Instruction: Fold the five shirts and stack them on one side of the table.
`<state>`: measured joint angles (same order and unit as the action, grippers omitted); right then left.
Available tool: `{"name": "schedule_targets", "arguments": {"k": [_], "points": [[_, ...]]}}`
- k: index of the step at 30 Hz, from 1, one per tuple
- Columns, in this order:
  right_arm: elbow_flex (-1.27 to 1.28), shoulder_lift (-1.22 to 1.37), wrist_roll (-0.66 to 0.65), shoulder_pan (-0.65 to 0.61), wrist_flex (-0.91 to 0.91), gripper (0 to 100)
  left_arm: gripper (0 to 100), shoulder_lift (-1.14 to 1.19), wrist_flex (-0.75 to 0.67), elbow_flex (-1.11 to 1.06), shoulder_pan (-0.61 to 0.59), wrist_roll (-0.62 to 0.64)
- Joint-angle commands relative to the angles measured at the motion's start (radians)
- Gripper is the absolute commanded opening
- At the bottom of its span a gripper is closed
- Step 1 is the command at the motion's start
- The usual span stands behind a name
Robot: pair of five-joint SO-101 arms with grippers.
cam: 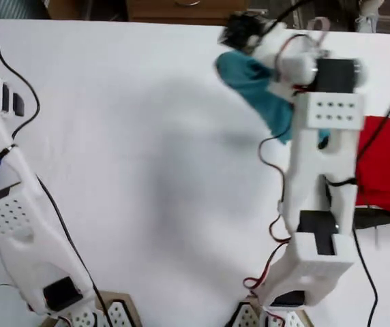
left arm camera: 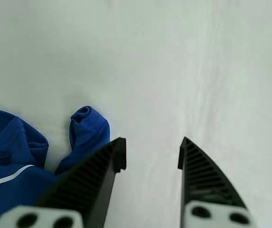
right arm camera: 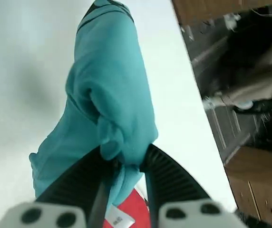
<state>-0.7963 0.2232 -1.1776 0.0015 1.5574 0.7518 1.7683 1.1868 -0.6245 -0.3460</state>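
Note:
My right gripper (right arm camera: 124, 159) is shut on a teal shirt (right arm camera: 112, 99), which hangs bunched from its fingers above the white table. In the high view the teal shirt (cam: 253, 78) dangles at the back right, under the right arm (cam: 321, 157). A red shirt (cam: 386, 167) lies on the table at the right edge, partly hidden by that arm. My left gripper (left arm camera: 150, 152) is open just above the tablecloth with nothing between its fingers. A crumpled blue shirt (left arm camera: 12, 156) lies right beside one of its fingers. The left arm (cam: 11, 225) runs along the table's left edge.
A white cloth (cam: 147, 150) covers the table, and its middle is bare. The far table edge (cam: 113, 22) borders wooden furniture. Cables (cam: 379, 122) trail around the right arm. Both arm bases sit at the near edge.

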Motion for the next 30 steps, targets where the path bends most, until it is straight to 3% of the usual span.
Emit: {"name": "schedule_targets", "arguments": {"k": [1,10,16,30], "points": [[-0.094,-0.076,0.009,0.097,0.002,2.0,20,-0.069,-0.005,0.002,0.018,-0.006],[-0.192,-0.071,0.011,0.369,-0.007,2.0,20,-0.069,-0.005,0.002,0.103,-0.006],[-0.190,-0.070,0.006,0.539,-0.108,2.0,20,-0.063,-0.005,0.002,0.118,-0.006],[-0.196,0.077,-0.017,0.727,-0.234,2.0,20,0.081,-0.005,0.012,0.114,-0.008]]}}
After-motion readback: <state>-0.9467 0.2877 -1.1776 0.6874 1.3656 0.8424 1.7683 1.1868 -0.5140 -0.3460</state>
